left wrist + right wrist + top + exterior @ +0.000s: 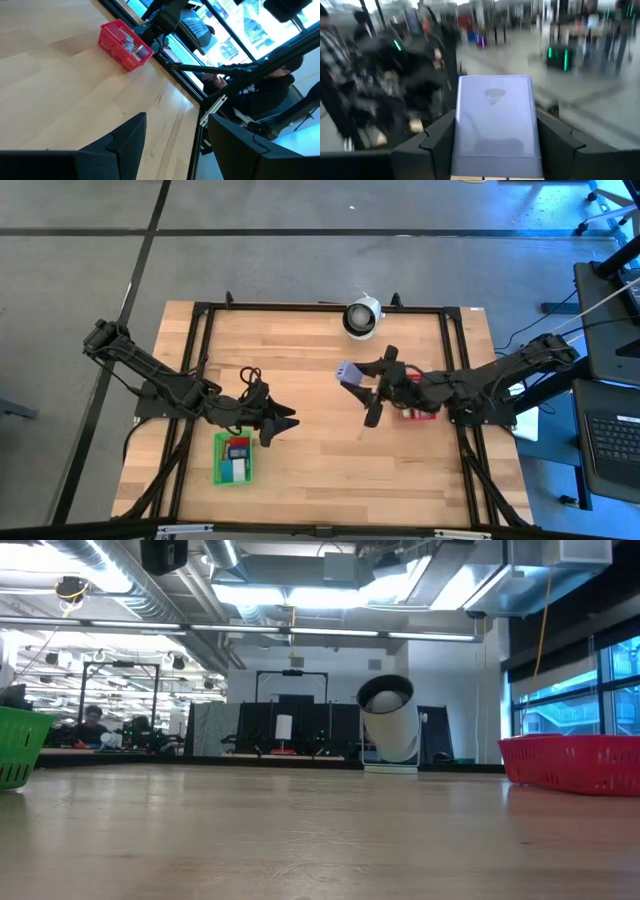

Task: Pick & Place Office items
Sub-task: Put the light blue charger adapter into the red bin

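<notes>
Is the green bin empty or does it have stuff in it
Not empty. The high view shows the green bin holding small red, blue and pale pieces.

No readable text, number or brand anywhere, only a faint embossed shield-like emblem without legible letters on the flat lavender rectangular block (495, 120), small papers inside the flat green plastic bin (233, 457) too small to read

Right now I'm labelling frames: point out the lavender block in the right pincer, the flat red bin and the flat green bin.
Lavender block (495, 120), right wrist view, front face.
Flat red bin (116, 48), left wrist view, side wall.
Flat green bin (218, 461), high view, left rim.
</notes>
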You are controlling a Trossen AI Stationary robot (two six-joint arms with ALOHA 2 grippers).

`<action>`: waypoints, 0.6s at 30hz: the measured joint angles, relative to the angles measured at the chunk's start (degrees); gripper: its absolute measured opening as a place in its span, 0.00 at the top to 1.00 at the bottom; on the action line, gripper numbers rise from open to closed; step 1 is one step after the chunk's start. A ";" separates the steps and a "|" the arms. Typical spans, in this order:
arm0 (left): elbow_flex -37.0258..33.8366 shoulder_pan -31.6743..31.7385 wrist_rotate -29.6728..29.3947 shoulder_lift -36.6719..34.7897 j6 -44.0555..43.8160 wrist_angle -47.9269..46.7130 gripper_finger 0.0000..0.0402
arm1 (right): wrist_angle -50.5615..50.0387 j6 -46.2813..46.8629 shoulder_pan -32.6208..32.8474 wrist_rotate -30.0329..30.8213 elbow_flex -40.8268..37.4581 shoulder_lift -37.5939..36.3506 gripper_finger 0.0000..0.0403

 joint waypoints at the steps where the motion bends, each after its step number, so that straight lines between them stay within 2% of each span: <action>1: 0.00 0.00 0.00 0.00 0.00 0.00 0.48 | -3.94 2.95 -0.42 -0.72 0.03 -0.84 0.47; 11: 0.00 0.00 -0.05 0.00 0.02 0.00 0.48 | -45.55 34.04 -3.40 -2.03 0.04 -5.18 0.47; 18: 0.00 1.40 -1.74 0.00 2.01 0.07 0.48 | -66.99 45.01 -3.43 -5.31 0.02 -5.27 0.47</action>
